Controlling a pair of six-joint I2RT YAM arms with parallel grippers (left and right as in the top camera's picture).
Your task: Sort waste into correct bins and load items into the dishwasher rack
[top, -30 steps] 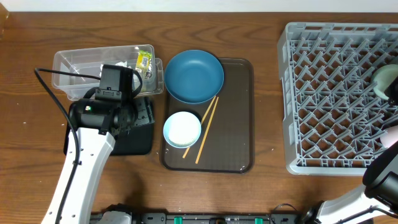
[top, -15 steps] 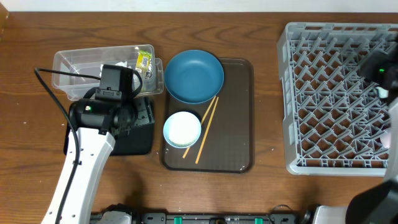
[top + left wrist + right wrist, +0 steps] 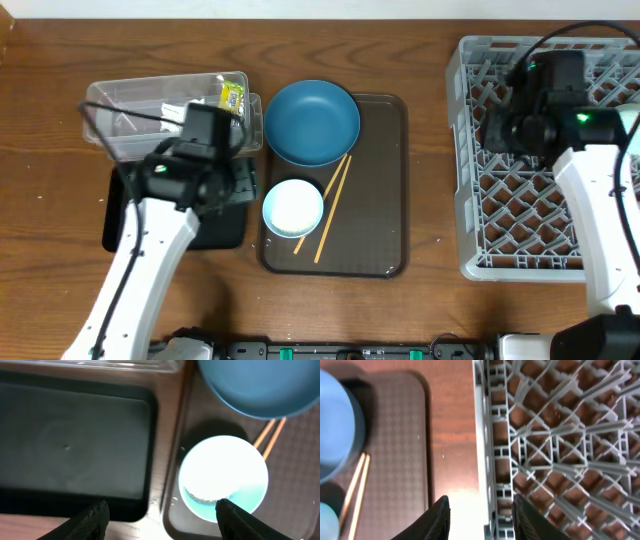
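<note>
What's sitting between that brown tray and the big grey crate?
Nothing: only a bare strip of wooden table separates the brown tray from the grey crate, seen in the overhead and right wrist views.

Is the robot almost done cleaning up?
Not nearly. Done: the wrapper sits in the clear tub. In hand: nothing, the left claw and right claw are open and empty. Left: the blue plate, pale bowl and chopsticks lie on the brown tray, not in the rack.
</note>
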